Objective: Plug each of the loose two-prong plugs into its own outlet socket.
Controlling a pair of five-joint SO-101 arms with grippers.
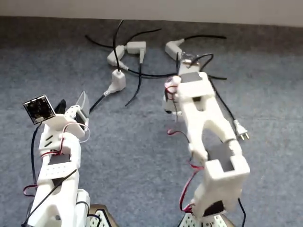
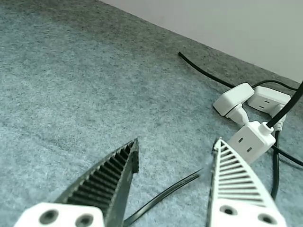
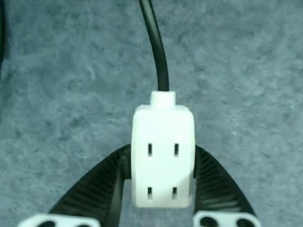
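Held socket: a white rectangular outlet block [image 3: 163,125] with two pairs of slots and a black cord is clenched between the right tool's [image 3: 162,156] black ribbed fingers.
Loose plug: a white two-prong plug [image 1: 242,130] lies on the grey carpeted surface [image 1: 137,156] beside the right arm, well apart from the sockets.
Left tool [image 2: 173,163]: spread open and grasping nothing, with a white single-pair outlet block [image 2: 250,142] just beside one fingertip.
Far edge: a pale wall [image 1: 213,9] borders the surface behind the tangled black cords [image 1: 138,75].
Room: a broad stretch of carpet separates the two arms.

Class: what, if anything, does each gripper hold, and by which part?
The right gripper holds the white outlet socket by its two opposite sides. The left gripper is open, holding nothing.
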